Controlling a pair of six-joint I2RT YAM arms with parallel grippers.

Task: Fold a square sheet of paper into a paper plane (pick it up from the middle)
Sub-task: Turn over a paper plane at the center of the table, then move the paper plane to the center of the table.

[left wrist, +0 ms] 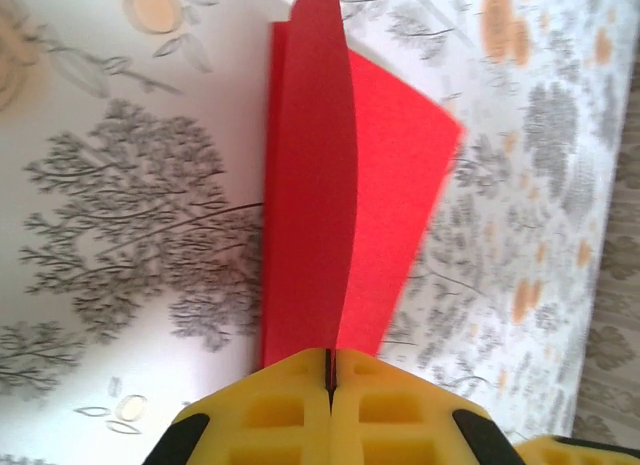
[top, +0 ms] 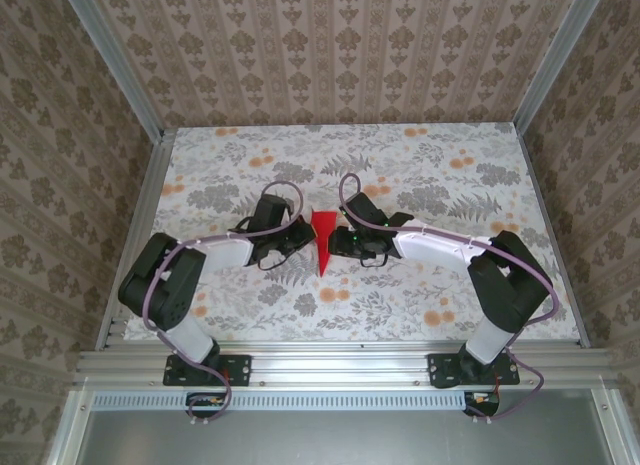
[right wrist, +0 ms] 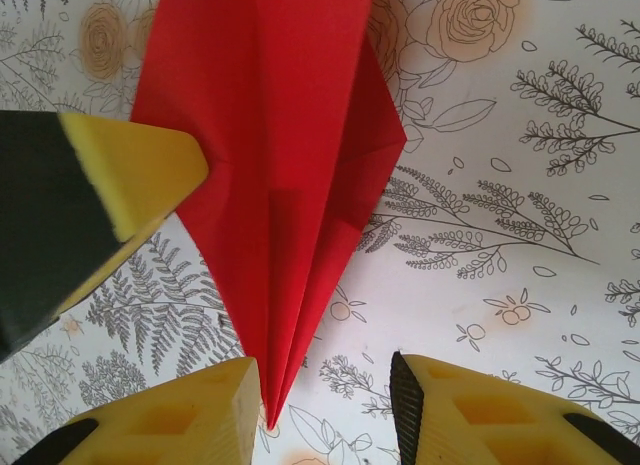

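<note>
From above, both arms are bent at the elbow, with the elbows out to the sides and the forearms reaching in toward the middle of the table (top: 450, 145). The left gripper (top: 301, 235) and right gripper (top: 340, 241) face each other low over the flowered cloth. The red paper (top: 323, 243) lies between them as a narrow pointed shape, its tip toward the arm bases. From here I cannot tell how either tool's jaws stand.

The left wrist camera looks along the left gripper (left wrist: 328, 370). Its yellow fingers (left wrist: 270, 410) are pressed together with the near edge of the red paper (left wrist: 315, 175) pinched in the seam. One flap stands up on edge, and a wider flap spreads to the right over the cloth.

In the right wrist camera, the right gripper (right wrist: 322, 365) has its jaws apart. The tip of the red paper (right wrist: 270, 185) reaches down into the gap, just beside one finger, and is not clamped. One of the left gripper's fingers (right wrist: 130, 170) comes in from the left and meets the paper's edge.
</note>
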